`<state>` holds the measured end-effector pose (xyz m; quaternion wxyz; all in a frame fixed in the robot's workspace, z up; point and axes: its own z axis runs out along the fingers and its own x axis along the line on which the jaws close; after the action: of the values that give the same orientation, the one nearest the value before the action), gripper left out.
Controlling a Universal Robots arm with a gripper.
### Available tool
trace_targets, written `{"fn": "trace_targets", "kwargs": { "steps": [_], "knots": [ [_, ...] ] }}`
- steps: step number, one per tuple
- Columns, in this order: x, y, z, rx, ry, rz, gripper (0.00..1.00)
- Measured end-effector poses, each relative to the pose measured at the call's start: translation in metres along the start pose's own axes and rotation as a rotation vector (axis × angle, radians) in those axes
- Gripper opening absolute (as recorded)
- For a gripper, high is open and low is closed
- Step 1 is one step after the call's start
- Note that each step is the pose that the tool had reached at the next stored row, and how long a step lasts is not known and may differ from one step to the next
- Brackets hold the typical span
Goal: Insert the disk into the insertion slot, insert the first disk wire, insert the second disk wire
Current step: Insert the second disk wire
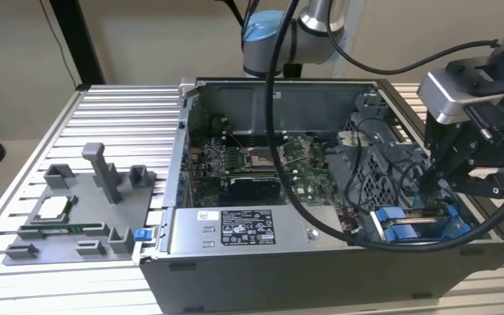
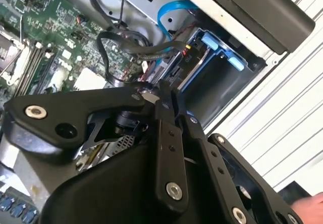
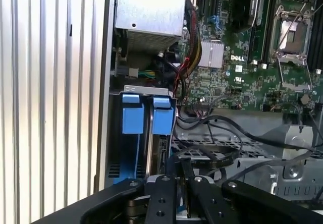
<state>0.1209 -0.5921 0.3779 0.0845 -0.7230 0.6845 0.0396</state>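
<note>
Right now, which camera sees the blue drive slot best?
The first wrist view: the insertion slot faces it, both blue tabs clear. The exterior view shows the slot small, beneath the claw. The second wrist view catches its blue tabs beyond the claw.

Ribbed bare-metal table (image 1: 103, 125), matt grey plastic tray (image 1: 60, 239), glossy blue plastic rails (image 3: 132, 114), perforated metal bay (image 1: 383, 177)

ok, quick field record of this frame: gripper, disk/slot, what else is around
gripper: low over the blue-railed bay, fingers close together
insertion slot: at the open case's corner, on the exterior view's right; blue tabs visible in first wrist view
disk: cannot tell whether it is seated
power-supply box: beside the bay
fixture tray: on the table, exterior view's left
</note>
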Motion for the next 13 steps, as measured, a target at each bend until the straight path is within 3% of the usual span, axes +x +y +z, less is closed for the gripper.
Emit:
{"fn": "trace_targets", "kwargs": {
  "steps": [1,3,13],
  "knots": [
    [0.0001,0.0012,0.0009,0.0068,0.0012,0.0,0.0],
    [0.0006,0.0021,0.004,0.0107,0.0045,0.005,0.0],
    [0.0037,0.0009,0.022,0.0113,0.0075,0.007,0.0]
  ]
}}
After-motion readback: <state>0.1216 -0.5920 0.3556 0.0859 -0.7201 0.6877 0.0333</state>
